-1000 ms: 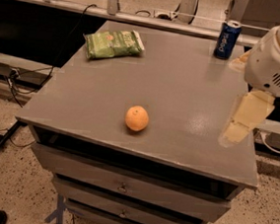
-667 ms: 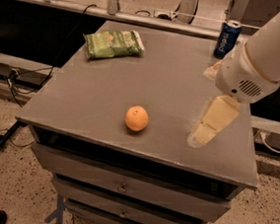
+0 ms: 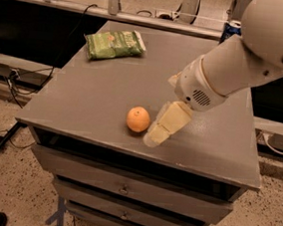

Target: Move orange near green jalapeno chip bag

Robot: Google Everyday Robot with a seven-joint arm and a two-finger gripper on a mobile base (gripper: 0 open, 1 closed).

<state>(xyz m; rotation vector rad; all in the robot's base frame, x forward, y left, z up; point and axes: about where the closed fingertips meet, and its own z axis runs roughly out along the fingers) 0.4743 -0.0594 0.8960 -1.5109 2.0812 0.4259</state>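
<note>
With the orange lying near the front edge of the table, well apart from the green chip bag at the far corner, the gripper is held just beside the fruit, low over the tabletop. The gripper is wide open, and it should be centred over the fruit before anything is closed.

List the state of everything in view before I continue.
orange: resting on tabletop near front edge, not held.
green jalapeno chip bag: lying flat at far left corner.
end effector: low, close beside the orange.
soda can: far edge, mostly hidden behind arm.
drawers: shut.
</note>
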